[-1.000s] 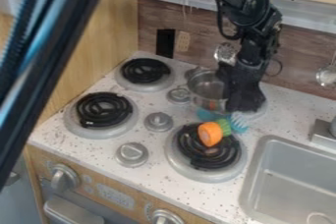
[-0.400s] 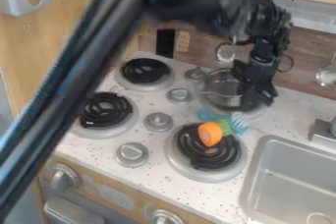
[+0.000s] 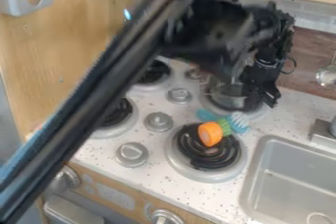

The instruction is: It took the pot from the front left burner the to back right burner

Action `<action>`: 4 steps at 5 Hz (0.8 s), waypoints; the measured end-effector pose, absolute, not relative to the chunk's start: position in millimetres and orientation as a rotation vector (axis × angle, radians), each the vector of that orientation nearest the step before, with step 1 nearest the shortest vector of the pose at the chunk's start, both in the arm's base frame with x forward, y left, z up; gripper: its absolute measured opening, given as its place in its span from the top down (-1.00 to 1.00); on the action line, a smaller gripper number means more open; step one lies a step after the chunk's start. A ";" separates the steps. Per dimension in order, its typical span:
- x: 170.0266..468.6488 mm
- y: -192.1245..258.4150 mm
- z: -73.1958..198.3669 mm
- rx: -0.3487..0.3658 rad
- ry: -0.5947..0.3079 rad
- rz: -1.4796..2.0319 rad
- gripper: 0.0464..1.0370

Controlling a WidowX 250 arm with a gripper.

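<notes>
The metal pot (image 3: 226, 90) is being supported upright by the back right burner (image 3: 255, 114), right of the frame's centre. The black end effector (image 3: 267, 99) is being held low at the pot's right side; whether it is being spread, pressed together or closed on the pot cannot be told from this angle (nor can contact between the two be confirmed). The upper part of the pot is being partly hidden by the robot arm (image 3: 213, 31), by which the frame is being crossed diagonally from lower left to upper right. The back left burner (image 3: 154, 74) and the front left burner (image 3: 119, 116), left of centre, are also being partly covered by the arm.

Below the pot, an orange and green toy (image 3: 210, 133) is being carried at the upper edge of the front right burner (image 3: 209, 161). Just beside it, a turquoise utensil (image 3: 239, 122) (its pale bristles are being turned upward) is being displayed. Silvery knobs (image 3: 132, 154) are being arranged among the burners on the speckled white table (image 3: 169, 184). The lower right is being occupied by a grey sink (image 3: 298, 174); at the right edge, a metal ladle (image 3: 326, 75) is being suspended before the wood-patterned wall (image 3: 310, 51).
</notes>
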State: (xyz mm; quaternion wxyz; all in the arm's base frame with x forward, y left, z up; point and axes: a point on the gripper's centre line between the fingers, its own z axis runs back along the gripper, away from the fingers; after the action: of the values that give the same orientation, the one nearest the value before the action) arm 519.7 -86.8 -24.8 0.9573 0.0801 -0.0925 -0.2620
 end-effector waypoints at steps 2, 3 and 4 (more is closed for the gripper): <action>505.8 -81.1 -34.1 0.176 -0.170 -0.502 0.07; 484.8 -79.7 -19.9 0.190 -0.201 -0.505 -0.55; 463.4 -73.5 0.3 0.206 -0.252 -0.497 -0.96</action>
State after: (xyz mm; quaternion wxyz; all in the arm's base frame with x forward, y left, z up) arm 463.4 -73.5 0.3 0.9561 0.1013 -0.1244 -0.2451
